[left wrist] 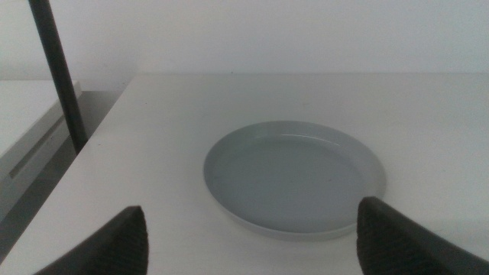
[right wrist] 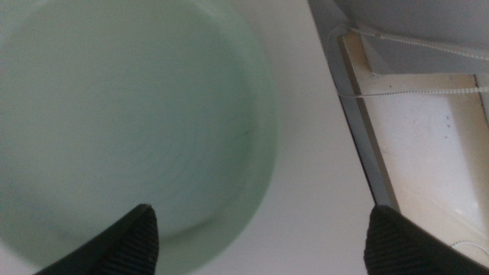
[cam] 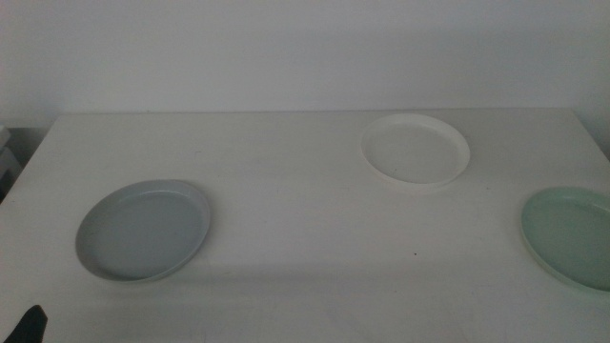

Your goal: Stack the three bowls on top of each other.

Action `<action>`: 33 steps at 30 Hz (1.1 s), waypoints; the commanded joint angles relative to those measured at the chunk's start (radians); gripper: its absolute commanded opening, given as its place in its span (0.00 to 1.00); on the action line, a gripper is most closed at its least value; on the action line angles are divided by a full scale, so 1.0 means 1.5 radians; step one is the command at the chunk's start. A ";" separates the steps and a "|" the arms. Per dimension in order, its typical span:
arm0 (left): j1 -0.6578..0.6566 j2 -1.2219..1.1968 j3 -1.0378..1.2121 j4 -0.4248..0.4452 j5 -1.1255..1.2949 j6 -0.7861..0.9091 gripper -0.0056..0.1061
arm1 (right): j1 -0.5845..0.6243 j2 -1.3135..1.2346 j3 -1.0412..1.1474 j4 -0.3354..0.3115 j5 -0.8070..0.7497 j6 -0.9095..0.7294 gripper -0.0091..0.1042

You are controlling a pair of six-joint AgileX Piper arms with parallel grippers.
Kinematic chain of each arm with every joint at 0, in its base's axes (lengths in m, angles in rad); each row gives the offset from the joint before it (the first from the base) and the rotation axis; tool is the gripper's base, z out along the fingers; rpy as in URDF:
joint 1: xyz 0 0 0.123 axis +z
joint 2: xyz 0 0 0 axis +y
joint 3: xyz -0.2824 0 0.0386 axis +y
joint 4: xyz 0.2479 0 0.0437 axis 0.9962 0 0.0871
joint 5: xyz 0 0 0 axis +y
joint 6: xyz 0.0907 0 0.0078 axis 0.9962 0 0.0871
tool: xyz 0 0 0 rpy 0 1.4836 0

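Note:
Three shallow bowls lie apart on the white table. The light grey bowl is at the front left, the white bowl at the back right, and the pale mint green bowl at the right edge, partly cut off. My left gripper is open and hangs short of the grey bowl; only a dark tip of it shows at the middle view's bottom left. My right gripper is open, close above the rim of the green bowl. It is out of the middle view.
A dark upright pole stands beside the table's left edge. Past the table's right edge lies a lower pale surface with a white cord. A white wall closes off the back.

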 commanded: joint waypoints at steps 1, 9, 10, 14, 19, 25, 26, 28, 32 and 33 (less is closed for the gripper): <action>-0.004 -0.004 -0.004 -0.002 -0.047 -0.008 0.99 | -0.019 0.007 -0.024 0.007 -0.039 -0.022 0.87; -0.004 -0.004 -0.004 -0.002 -0.047 -0.008 0.99 | -0.034 0.093 -0.035 0.052 -0.123 -0.035 0.72; -0.004 -0.004 -0.004 -0.002 -0.047 -0.008 0.99 | -0.034 0.105 -0.040 0.059 -0.129 -0.035 0.70; -0.004 -0.004 -0.004 -0.002 -0.047 -0.008 0.99 | -0.034 0.141 -0.045 0.085 -0.168 -0.043 0.62; -0.004 -0.004 -0.004 -0.002 -0.047 -0.008 0.99 | -0.034 0.167 -0.045 0.091 -0.196 -0.058 0.53; -0.004 -0.004 -0.004 -0.002 -0.047 -0.008 0.99 | -0.034 0.185 -0.045 0.106 -0.196 -0.059 0.32; -0.004 -0.004 -0.004 -0.002 -0.047 -0.008 0.99 | -0.034 0.185 -0.045 0.106 -0.191 -0.059 0.25; -0.004 -0.004 -0.004 -0.002 -0.047 -0.008 0.99 | -0.034 0.179 -0.045 0.106 -0.182 -0.059 0.10; -0.004 -0.004 -0.004 -0.002 -0.047 -0.008 0.99 | -0.016 0.144 -0.046 0.104 -0.150 -0.059 0.07; -0.004 -0.004 -0.004 -0.002 -0.047 -0.008 0.99 | -0.007 0.130 -0.046 0.104 -0.143 -0.056 0.07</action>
